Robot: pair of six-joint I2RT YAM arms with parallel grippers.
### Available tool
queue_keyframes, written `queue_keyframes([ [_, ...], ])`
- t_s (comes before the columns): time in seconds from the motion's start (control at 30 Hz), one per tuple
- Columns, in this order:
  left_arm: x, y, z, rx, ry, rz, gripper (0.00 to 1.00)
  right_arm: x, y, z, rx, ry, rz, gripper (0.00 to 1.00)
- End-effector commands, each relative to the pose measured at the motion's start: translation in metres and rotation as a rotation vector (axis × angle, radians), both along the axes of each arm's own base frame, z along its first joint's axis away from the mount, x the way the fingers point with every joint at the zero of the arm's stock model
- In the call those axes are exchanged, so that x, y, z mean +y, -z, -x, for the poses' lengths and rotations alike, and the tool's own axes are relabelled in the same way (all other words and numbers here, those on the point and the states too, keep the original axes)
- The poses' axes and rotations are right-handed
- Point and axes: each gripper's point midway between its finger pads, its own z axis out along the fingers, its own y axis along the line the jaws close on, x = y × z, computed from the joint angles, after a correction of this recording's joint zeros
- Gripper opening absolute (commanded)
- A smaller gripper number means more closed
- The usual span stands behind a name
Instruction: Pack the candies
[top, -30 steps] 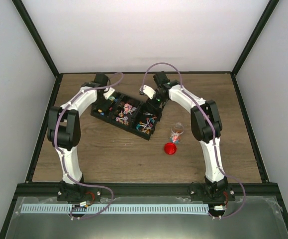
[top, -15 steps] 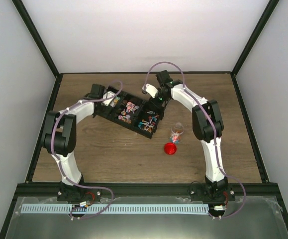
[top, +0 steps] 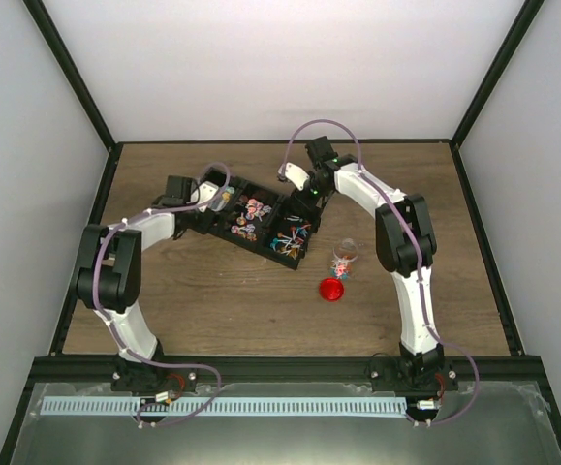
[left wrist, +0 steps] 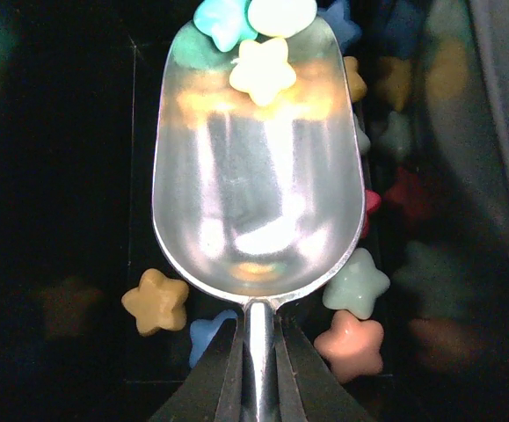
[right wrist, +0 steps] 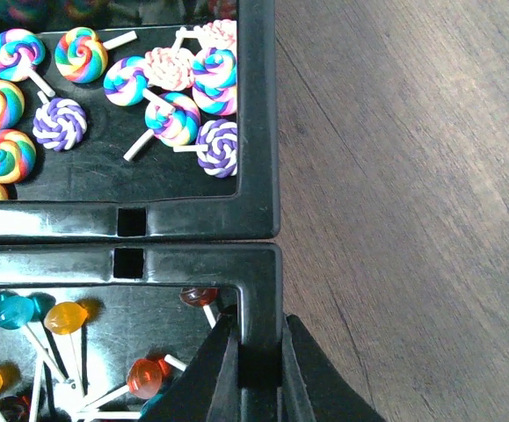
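Observation:
The candies lie in a black compartment tray [top: 278, 215]: star-shaped ones at the left [left wrist: 155, 301], swirl lollipops [right wrist: 175, 119] and round lollipops [right wrist: 65, 318] at the right. My left gripper [left wrist: 256, 332] is shut on the handle of the silvery metal scoop [left wrist: 256, 185], which lies low in the star compartment. A few star candies [left wrist: 263, 70] sit at the scoop's tip. In the top view the left gripper [top: 205, 205] is at the tray's left end. My right gripper [right wrist: 256, 343] is shut on the tray's wall [right wrist: 258, 220], at its far right end [top: 305, 197].
A small clear jar [top: 345, 258] with some candies in it stands on the wooden table [top: 212, 300], right of the tray. The round red lid [top: 331, 289] lies just in front of the jar. Black frame rails border the table.
My left arm has swung left and lowered, bringing the scoop down into the tray's left compartment. The tray has shifted slightly. The right gripper has kept its hold on the wall.

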Motion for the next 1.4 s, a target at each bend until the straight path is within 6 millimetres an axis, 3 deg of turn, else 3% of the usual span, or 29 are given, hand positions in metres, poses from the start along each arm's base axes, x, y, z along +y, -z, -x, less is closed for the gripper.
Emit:
queue_keyframes([
  [0.0, 0.002, -0.014, 0.001, -0.053, 0.020, 0.050, 0.04, -0.008, -0.005, -0.016, -0.041, 0.022, 0.014, 0.01],
  [0.33, 0.021, -0.027, 0.002, -0.119, -0.025, 0.073, 0.04, -0.017, -0.001, -0.023, -0.028, 0.059, 0.012, 0.02],
  [0.43, 0.021, -0.035, 0.002, -0.137, -0.022, 0.092, 0.04, -0.017, -0.003, -0.024, -0.033, 0.063, 0.008, 0.12],
  [0.63, 0.015, -0.061, 0.005, -0.201, 0.026, 0.119, 0.04, -0.018, -0.010, -0.026, -0.048, 0.074, 0.004, 0.50],
  [0.87, 0.005, -0.097, 0.014, -0.243, 0.119, 0.122, 0.04, -0.021, -0.034, -0.036, -0.098, 0.097, -0.023, 0.79],
  [1.03, -0.009, -0.124, 0.024, -0.234, 0.250, 0.117, 0.04, -0.042, -0.055, -0.038, -0.137, 0.083, -0.051, 0.99],
  [1.23, -0.027, -0.141, 0.031, -0.197, 0.348, 0.121, 0.04, -0.070, -0.108, -0.030, -0.203, 0.065, -0.134, 1.00],
  [1.37, -0.059, -0.155, 0.057, -0.208, 0.512, 0.073, 0.04, -0.098, -0.124, -0.025, -0.164, 0.134, -0.202, 1.00],
])
